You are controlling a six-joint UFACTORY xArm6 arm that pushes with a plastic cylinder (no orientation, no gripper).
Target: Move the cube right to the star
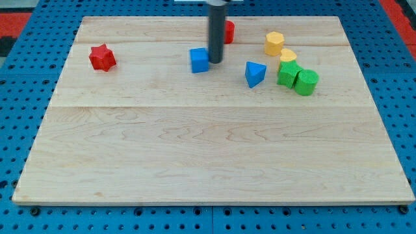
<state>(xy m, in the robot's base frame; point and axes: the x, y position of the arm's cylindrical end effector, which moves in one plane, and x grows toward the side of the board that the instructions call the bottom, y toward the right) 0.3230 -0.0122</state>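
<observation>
Wooden board (214, 162) on a blue pegboard table (19, 130). Blue cube (199, 60) in the upper middle of the board, with my tip (215, 62) down just at its right side, touching or nearly so. No pincer on this arm, only the dark rod, so nothing to open or close. Red star (102, 57) well apart, toward the view's left. Red block (228, 31) partly hidden behind the rod, shape unclear. Blue triangular block (255, 74) to the right of the tip. Further right, a yellow block (274, 43), a smaller yellow block (288, 55), a green block (288, 73) and a green cylinder (306, 82) clustered close together.
</observation>
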